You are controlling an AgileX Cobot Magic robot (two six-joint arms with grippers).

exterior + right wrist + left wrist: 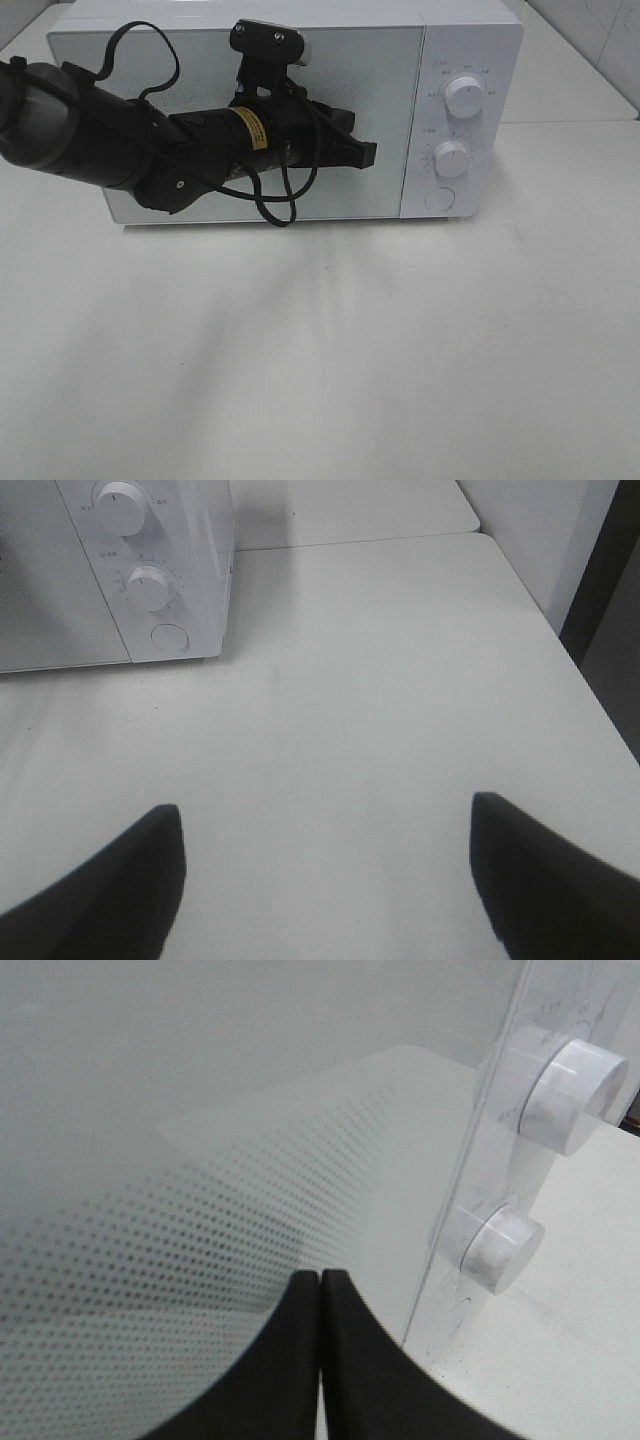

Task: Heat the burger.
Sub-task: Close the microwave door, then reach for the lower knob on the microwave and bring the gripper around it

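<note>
The white microwave (300,25) is sitting at the far side of the white table (350,350), and its door (385,85) is standing shut. The door's front is frosted and dotted, so it is hiding whatever is inside; I cannot tell where the burger is, since none of the views is showing it.

The left arm is reaching in from the left across the front of the door, lying almost level. The left gripper (365,152) is pointing right, towards the control panel (465,130), with its two black jaws pressed together and nothing between them. In the left wrist view the left gripper (320,1275) is hanging very close to the door's right part, just left of the seam where the panel begins; whether it is touching the glass I cannot tell. A black cable (280,210) is looping down below the arm.

On the panel the upper knob (465,96) is sitting above the lower knob (452,159), and a round button (440,198) is lying beneath them.

The right gripper (325,805) is hovering over bare table to the right of the microwave and nearer than it, its jaws standing wide apart and gripping nothing.
</note>
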